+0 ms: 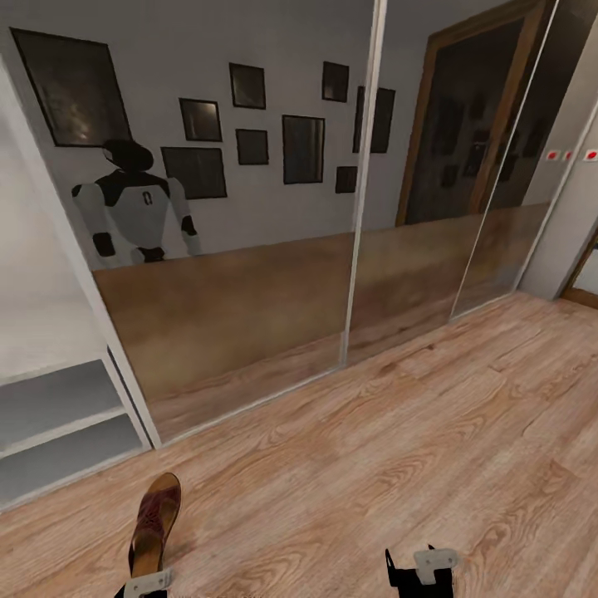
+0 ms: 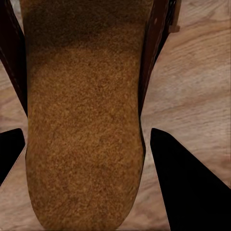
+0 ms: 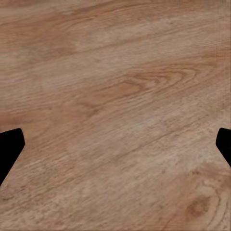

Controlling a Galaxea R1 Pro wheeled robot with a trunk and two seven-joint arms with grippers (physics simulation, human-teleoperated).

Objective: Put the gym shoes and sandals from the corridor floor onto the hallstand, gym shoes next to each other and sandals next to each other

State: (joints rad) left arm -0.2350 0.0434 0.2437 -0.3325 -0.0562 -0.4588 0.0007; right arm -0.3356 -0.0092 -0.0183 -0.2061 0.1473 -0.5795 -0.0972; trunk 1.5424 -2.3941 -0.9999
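Above the wood-grain plank corridor floor [image 1: 432, 432], one brown leather sandal [image 1: 154, 523] with a grainy tan footbed is held between the left gripper's [image 2: 89, 159] jaws; the right gripper's [image 3: 115, 144] jaws hang spread over bare planks, near mirrored wardrobe doors [image 1: 249, 291].

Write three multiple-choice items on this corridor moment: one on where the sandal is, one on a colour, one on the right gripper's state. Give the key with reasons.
1. Where is the sandal?
A. on a shelf of the hallstand
B. by the left gripper, with wood floor behind it
C. against the mirrored doors

2. What colour is the sandal's footbed?
A. tan-brown
B. white
C. green

3. What is the state of the right gripper?
A. shut on a shoe
B. shut on nothing
C. open over bare floor

Key: B, the left wrist view shows it between the left gripper's fingers; A, the footbed looks tan-brown there; C, the right wrist view shows fingertips far apart with wood floor between.
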